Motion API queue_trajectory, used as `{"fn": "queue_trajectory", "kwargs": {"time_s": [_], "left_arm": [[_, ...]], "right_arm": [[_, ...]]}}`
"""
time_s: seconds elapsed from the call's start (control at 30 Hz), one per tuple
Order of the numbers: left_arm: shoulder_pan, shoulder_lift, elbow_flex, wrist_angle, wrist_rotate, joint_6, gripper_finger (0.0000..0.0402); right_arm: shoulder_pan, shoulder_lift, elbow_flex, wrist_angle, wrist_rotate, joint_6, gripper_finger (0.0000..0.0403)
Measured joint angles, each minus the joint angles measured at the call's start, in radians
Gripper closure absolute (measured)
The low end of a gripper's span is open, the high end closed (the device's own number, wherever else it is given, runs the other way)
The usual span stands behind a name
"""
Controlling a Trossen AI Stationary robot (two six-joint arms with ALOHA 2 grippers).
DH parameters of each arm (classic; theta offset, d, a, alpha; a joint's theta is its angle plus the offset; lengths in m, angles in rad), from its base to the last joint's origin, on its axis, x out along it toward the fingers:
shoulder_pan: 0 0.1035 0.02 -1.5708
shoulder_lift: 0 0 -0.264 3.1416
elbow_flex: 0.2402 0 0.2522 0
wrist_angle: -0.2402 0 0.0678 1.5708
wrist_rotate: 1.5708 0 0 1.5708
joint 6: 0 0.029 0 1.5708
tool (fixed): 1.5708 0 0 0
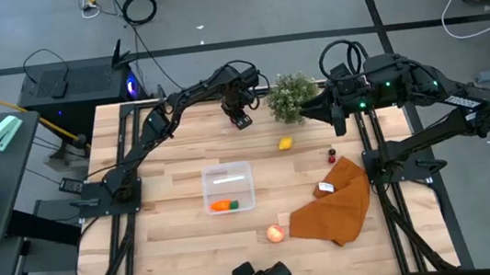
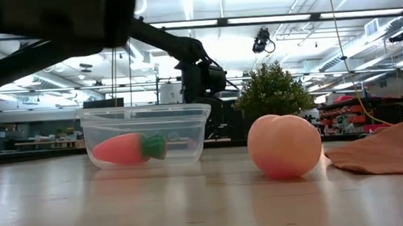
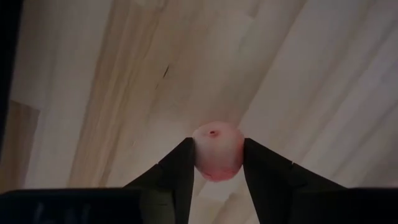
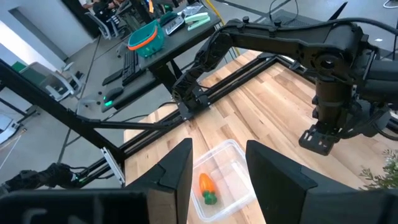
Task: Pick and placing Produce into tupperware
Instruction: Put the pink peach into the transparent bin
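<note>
Produce: the left gripper (image 3: 217,163), upper centre of the high view, is clamped across a small pink-red fruit (image 3: 217,151); it looks light, rigid and slick, so I'd grip its widest part. Carrot (image 1: 222,205) lies in the container (image 1: 227,170). Right gripper (image 4: 217,171) spread apart, empty.

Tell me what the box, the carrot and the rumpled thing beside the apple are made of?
Box: clear, glossy plastic; you see through its walls. Carrot: probably moulded plastic or rubber, smooth with a soft sheen. Rumpled thing: brown-orange cloth, matte, lying in soft folds.
</note>
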Motion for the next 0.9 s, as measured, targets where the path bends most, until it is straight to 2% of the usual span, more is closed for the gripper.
{"fn": "queue_trajectory", "kwargs": {"time_s": [0.53, 0.7, 0.9], "left_arm": [[0.041, -0.164, 0.003, -0.152, 0.01, -0.023, 0.0263], [0.016, -0.231, 0.003, -0.201, 0.016, -0.031, 0.0264], [-0.046, -0.319, 0.003, -0.217, 0.077, -0.08, 0.0268]], "right_arm": [[0.0, 0.0, 0.0, 0.0, 0.004, -0.025, 0.028], [0.0, 0.0, 0.0, 0.0, 0.004, -0.048, 0.028], [0.0, 0.0, 0.0, -0.001, 0.003, -0.086, 0.028]]}}
